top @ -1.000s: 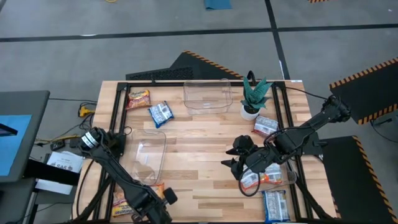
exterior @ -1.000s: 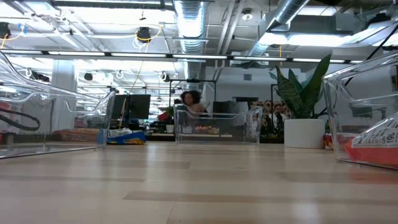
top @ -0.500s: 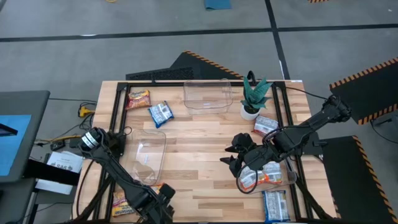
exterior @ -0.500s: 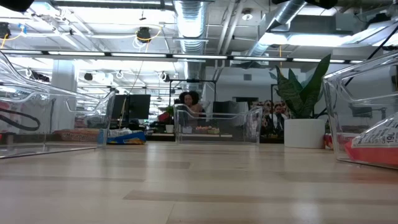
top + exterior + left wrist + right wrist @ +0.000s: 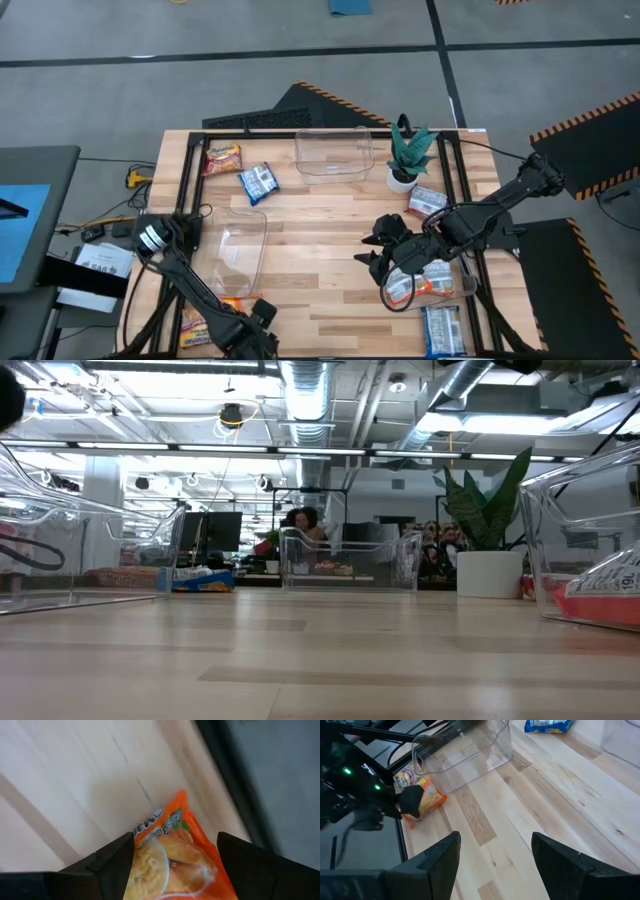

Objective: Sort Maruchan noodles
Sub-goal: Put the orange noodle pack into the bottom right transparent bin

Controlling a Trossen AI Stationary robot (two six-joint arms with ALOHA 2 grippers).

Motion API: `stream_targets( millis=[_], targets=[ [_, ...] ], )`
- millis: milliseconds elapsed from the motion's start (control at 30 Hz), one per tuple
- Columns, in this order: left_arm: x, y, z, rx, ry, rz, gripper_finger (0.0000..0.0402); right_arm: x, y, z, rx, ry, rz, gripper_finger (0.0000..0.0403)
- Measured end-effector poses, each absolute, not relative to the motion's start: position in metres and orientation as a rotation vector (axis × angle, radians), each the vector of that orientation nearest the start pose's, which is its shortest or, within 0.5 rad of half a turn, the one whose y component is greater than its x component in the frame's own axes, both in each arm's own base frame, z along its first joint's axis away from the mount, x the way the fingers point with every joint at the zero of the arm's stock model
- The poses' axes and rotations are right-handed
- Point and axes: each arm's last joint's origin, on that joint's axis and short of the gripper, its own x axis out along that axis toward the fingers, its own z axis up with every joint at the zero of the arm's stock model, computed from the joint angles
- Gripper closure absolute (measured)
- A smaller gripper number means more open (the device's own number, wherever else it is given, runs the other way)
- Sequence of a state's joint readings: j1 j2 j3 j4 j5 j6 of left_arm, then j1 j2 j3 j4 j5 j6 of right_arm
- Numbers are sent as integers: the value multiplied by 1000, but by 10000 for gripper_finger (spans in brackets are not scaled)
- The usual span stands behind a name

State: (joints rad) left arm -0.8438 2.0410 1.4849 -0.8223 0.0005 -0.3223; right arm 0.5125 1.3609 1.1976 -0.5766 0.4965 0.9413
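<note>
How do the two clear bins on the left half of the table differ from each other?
The far bin stands beside the potted plant; the near bin lies by the left gripper. The far bin's long side runs across the table, the near bin's toward the front. Both are clear and hold no packets.

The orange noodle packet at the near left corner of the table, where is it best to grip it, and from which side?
Probably from above: the orange packet lies flat on the table, so pinch across its narrow width. The left claw is already open astride it.

Bright even overhead light; soft shadows; left wrist view motion-blurred; ceiling glare in the low view.
</note>
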Motion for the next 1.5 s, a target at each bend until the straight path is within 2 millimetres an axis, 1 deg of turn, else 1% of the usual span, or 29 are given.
stream_targets(
  millis=[133,200,233,300,367,433,467,500,567,700,800,867,967,1100,1200,1300,1400,1500],
  targets=[
    [264,-296,149,345,1436,-446,140,255,128,318,551,589,-282,132],
    [264,-297,147,356,1440,-436,160,255,128,318,551,589,-283,132],
    [264,-296,147,365,1438,-432,177,255,128,318,551,588,-282,132],
    [264,-296,147,378,1436,-426,223,255,128,318,551,589,-283,132],
    [263,-294,148,388,1441,-421,282,255,128,318,551,588,-282,132],
    [263,-294,148,387,1442,-426,349,255,128,318,551,588,-283,132],
    [263,-294,149,383,1442,-429,374,255,128,318,551,588,-283,132],
    [264,-294,150,370,1443,-438,385,255,128,318,551,589,-283,132],
    [263,-293,154,363,1436,-444,392,255,128,318,551,588,-283,132],
    [262,-293,172,342,1394,-474,401,256,127,318,552,587,-287,132],
    [262,-291,196,312,1336,-504,401,256,127,318,545,587,-286,132],
    [260,-287,215,290,1283,-528,401,256,127,318,545,588,-285,132],
    [258,-276,250,267,1187,-558,402,256,127,318,546,589,-281,132],
    [257,-244,303,185,1023,-480,401,258,130,321,585,591,-220,132],
    [257,-214,341,113,858,-409,401,263,134,328,622,555,-110,132],
    [258,-186,376,79,664,-385,401,268,139,339,618,470,11,132],
    [261,-161,404,66,489,-371,401,273,139,349,554,371,76,132],
    [265,-143,420,43,381,-405,401,278,136,358,482,276,114,132]
  ],
)
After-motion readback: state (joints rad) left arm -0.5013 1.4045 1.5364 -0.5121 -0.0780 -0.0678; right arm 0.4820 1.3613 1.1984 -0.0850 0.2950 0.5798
